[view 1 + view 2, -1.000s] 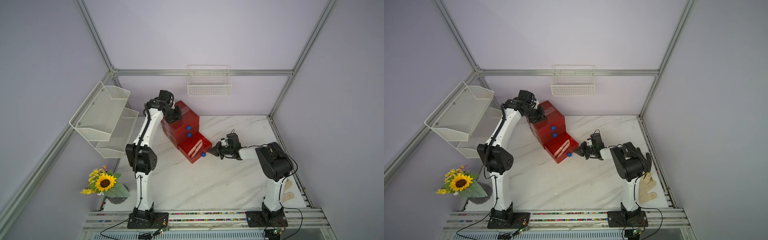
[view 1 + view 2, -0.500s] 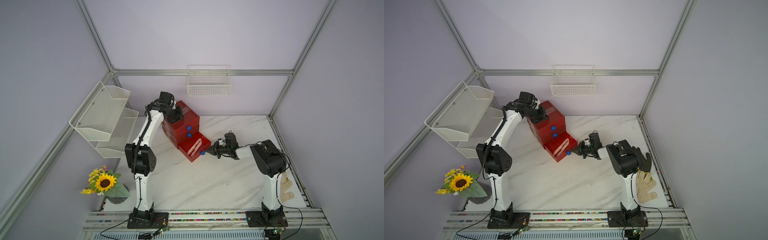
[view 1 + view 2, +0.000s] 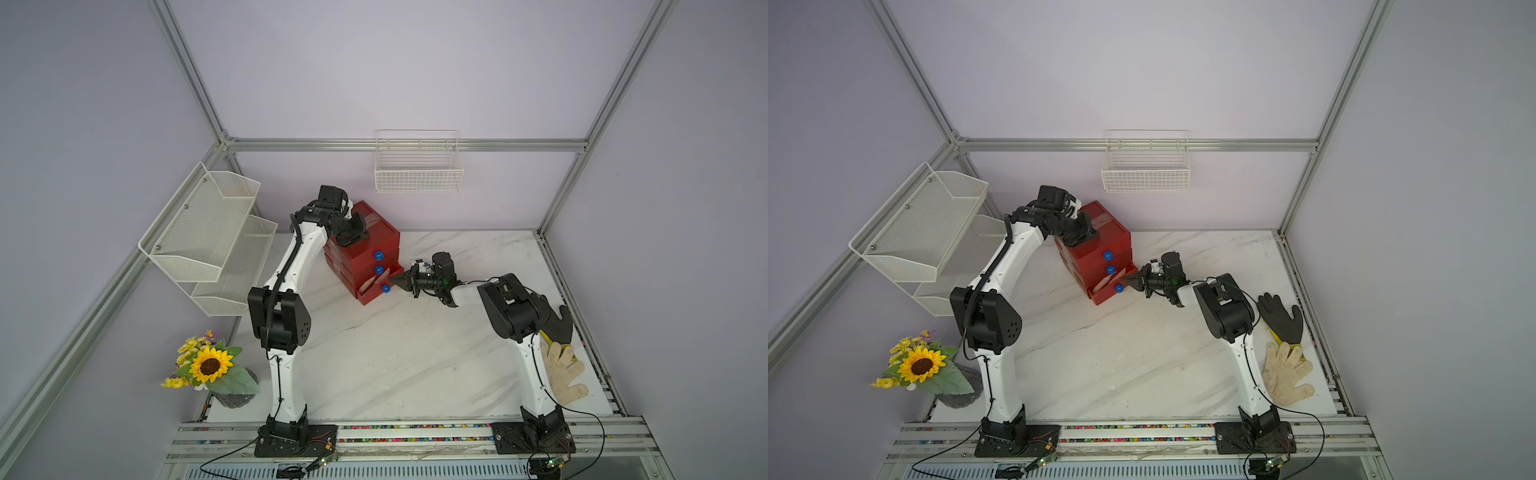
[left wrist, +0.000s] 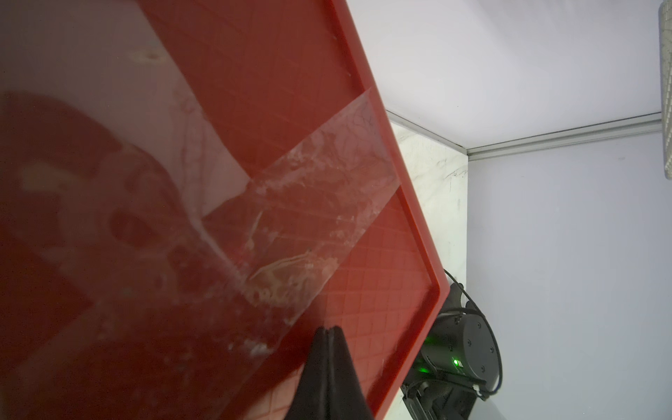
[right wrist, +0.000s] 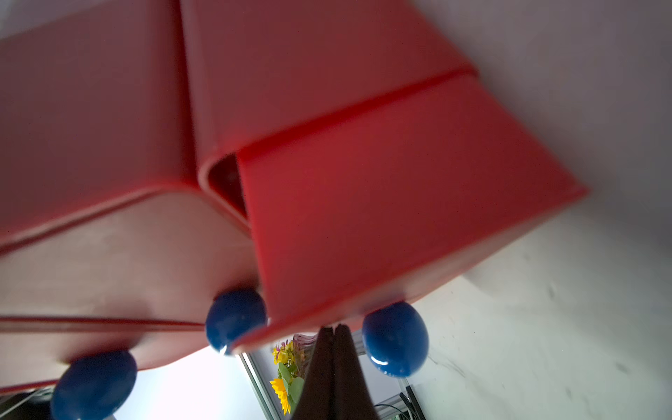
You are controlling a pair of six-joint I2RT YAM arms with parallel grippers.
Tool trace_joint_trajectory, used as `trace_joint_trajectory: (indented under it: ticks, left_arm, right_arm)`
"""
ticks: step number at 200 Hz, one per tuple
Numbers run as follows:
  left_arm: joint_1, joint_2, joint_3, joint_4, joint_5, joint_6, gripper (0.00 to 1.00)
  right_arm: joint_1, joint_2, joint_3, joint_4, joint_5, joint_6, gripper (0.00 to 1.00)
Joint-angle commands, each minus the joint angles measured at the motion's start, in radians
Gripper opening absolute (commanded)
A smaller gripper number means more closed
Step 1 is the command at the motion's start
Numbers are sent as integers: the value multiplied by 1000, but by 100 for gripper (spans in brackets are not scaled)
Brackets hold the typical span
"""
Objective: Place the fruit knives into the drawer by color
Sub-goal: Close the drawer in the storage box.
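As you look down from above, layout: the red drawer chest (image 3: 380, 237) stands at the back of the marble surface (image 3: 395, 353), between the two arms.
Bottom drawer (image 3: 374, 296): pulled partway out; the two drawers above it sit shut.
Fruit knives (image 3: 368, 286): salmon-pink ones lie inside the bottom drawer.
Left hand (image 4: 329, 331): closed and empty; you see its tips at the chest's lid, beside a clear tape strip (image 4: 327, 203).
Right hand (image 5: 332, 331): closed on nothing, tip at the bottom drawer's front, just beside its blue knob (image 5: 395, 340).
Surroundings: wire basket (image 3: 417, 172) on the back wall, mesh rack (image 3: 208, 232) at the left wall, sunflower (image 3: 210, 365) front left, black glove (image 3: 1281, 318) and white glove (image 3: 1285, 376) front right.
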Motion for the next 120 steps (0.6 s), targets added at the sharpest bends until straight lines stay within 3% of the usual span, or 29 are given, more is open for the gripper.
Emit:
trace_joint_trajectory:
  ticks: [1,41,76,95,117,120]
  left_arm:
    - [-27,63,-88,-185,-20,38,0]
    - [-59,52,-112,-176,-19,49,0]
    - [-94,-10,-39,-186,-81,73,0]
    - [-107,-81,47,-219,-174,100,0]
    - [-116,-254,47,-198,-385,132,0]
    - [-114,-282,35,-191,-416,138,0]
  right_arm:
    - [12,77,80,82,1,87,0]
    - [16,128,146,109,12,126,0]
    - [15,116,124,250,26,188,0]
    - [10,45,85,307,31,186,0]
    - [-11,-97,15,312,20,131,0]
    - [-16,-121,3,307,16,125,12]
